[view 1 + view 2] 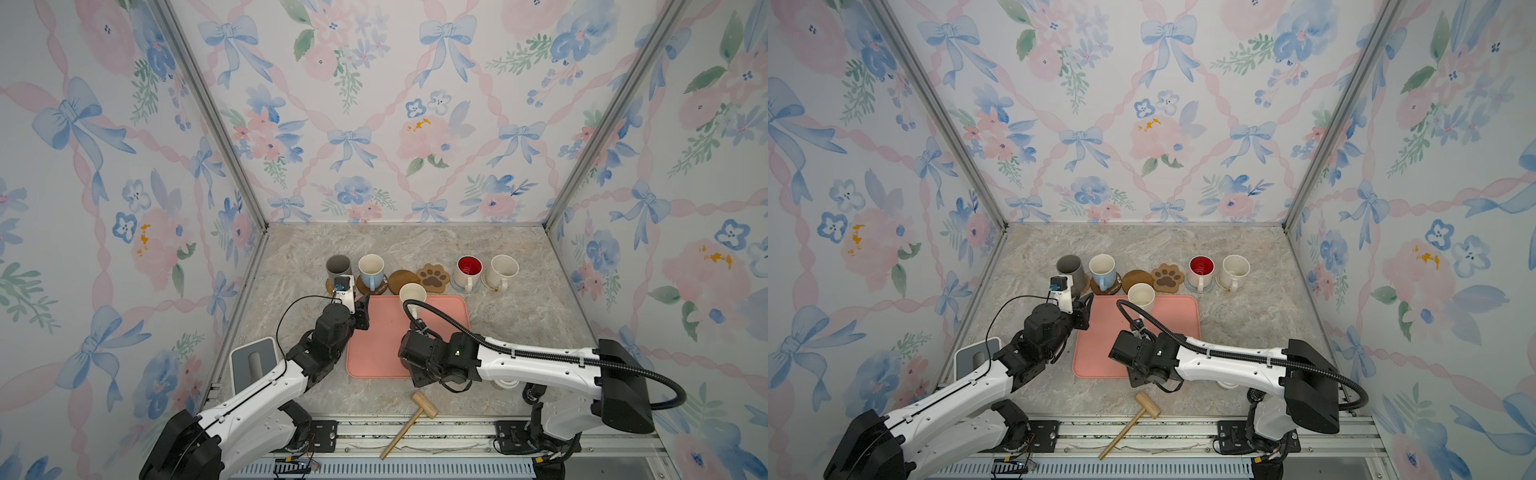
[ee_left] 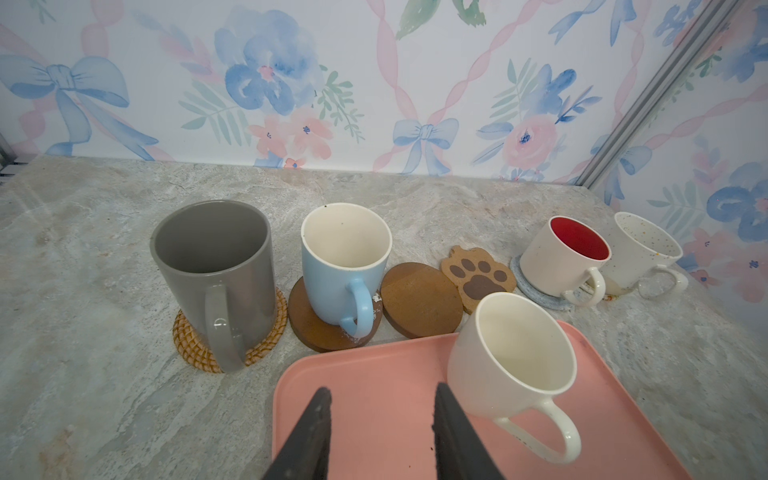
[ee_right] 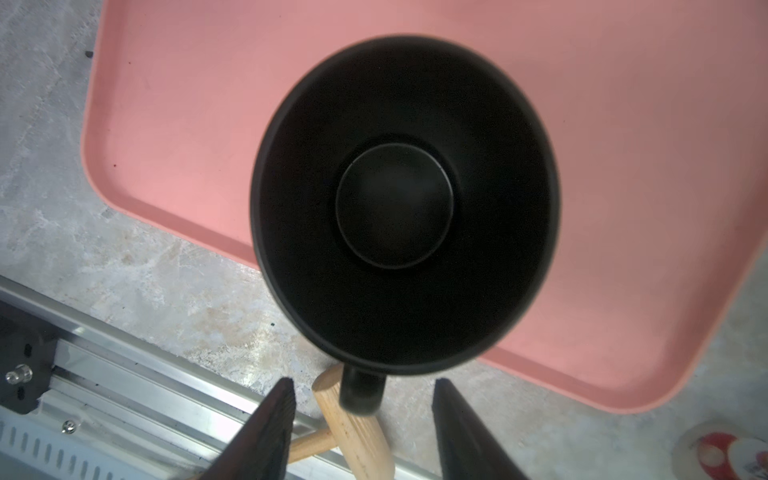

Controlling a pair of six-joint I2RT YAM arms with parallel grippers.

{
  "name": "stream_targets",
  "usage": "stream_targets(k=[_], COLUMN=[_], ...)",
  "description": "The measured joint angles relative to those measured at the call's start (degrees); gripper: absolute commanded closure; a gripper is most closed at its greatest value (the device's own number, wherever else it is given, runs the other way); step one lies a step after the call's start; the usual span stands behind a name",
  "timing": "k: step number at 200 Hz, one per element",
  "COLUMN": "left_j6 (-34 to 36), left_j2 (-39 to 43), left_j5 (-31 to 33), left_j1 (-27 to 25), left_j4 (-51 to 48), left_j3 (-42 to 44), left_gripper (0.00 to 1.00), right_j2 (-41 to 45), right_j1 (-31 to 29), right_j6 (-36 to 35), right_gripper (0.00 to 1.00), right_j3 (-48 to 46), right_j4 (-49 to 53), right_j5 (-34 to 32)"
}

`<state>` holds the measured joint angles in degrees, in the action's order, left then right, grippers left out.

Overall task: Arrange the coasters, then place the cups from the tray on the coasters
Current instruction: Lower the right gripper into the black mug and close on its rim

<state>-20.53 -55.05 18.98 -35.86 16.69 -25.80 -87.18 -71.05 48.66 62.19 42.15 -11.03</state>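
Heads up, the right gripper [image 3: 363, 382] has its fingers spread either side of the handle [image 3: 360, 392] of the black mug [image 3: 395, 208], which sits at the pink tray [image 3: 187, 104]'s near edge, so an off-centre pinch could twist or tip it onto the wooden mallet [image 3: 353, 432]; the left gripper [image 2: 382, 388] hangs spread, empty.

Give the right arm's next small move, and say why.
Probably close the right claw on the handle of the black mug: it lies between the open fingers, the mug stands on the tray, and the paw coaster is bare.
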Motion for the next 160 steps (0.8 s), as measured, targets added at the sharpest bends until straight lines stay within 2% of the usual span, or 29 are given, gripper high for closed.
stream_targets(k=[160], left_j6=[-0.02], left_j2=[1.01], left_j5=[0.02], left_j1=[0.44], left_j4=[-0.02], left_j3=[0.94], left_gripper=[0.63], right_j2=[-4.09], right_j1=[1.03], right_j6=[1.53], right_gripper=[0.56], right_j3=[0.02], right_j4=[-0.55], right_j5=[0.72])
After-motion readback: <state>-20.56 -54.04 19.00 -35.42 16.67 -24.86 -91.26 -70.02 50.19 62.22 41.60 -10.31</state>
